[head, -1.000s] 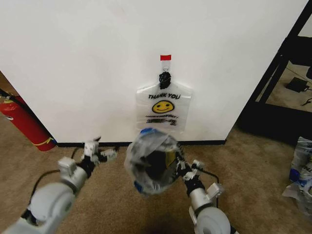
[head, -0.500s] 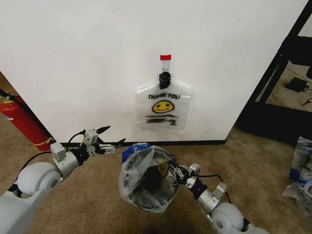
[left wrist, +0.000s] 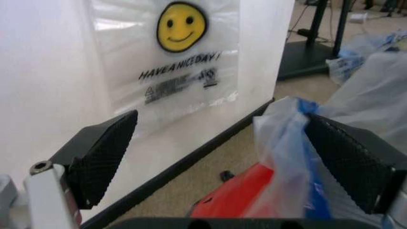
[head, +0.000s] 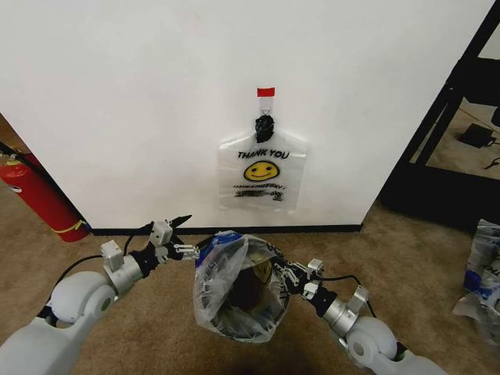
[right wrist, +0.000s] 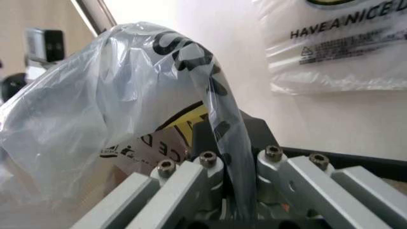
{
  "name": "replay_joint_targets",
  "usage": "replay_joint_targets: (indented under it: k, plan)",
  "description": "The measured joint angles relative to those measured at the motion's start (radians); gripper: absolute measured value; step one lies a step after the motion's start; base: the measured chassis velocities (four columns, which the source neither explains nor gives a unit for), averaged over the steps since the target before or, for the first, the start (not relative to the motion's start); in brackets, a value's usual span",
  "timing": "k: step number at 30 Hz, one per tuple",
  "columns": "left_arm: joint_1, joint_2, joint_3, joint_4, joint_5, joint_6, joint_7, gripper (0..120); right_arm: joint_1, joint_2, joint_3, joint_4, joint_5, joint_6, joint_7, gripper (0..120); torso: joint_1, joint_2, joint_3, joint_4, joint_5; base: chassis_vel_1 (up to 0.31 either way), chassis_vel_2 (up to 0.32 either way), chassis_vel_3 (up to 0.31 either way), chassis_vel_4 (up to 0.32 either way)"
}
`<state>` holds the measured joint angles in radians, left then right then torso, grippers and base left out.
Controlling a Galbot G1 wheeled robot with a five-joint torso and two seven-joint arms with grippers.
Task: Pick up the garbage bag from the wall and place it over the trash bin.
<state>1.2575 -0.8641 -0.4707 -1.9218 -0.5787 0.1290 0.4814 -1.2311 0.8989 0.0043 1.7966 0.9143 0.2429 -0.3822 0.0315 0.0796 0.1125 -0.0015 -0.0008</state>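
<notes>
A see-through garbage bag with dark lettering and blue patches is draped over the trash bin on the carpet below the wall. My right gripper is shut on the bag's right rim, and the twisted strip runs between its fingers. My left gripper stands open at the bag's left rim. Its pads bracket the blue-tinted bag edge, with the bin's red base beyond. A second smiley "THANK YOU" bag hangs from a black hook under a red tape tab.
A red fire extinguisher leans at the wall's left end. A black shelf frame stands to the right, with more plastic bags on the floor beside it. Black baseboard runs along the wall. Open carpet surrounds the bin.
The bag has come down from a raised position and settled lower over the bin. My left gripper swung in toward the bag's left rim. The right gripper kept its hold.
</notes>
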Motion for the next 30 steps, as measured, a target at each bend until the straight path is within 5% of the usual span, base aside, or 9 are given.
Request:
replay_joint_targets:
  k: [17,30]
  plan:
    - [-0.025,-0.005,0.006,0.111,0.093,-0.011,-0.01,100,0.023,-0.011,0.005,-0.002,0.029,0.011,-0.16,0,0.0,0.0,0.0,0.0,-0.0001,0.0,0.0,0.0,0.0]
    - [-0.026,-0.011,-0.021,0.088,-0.011,-0.021,-0.025,100,0.029,0.019,-0.001,-0.03,0.043,0.02,-0.151,0,0.0,0.0,0.0,0.0,0.0,0.0,0.0,0.0,0.0]
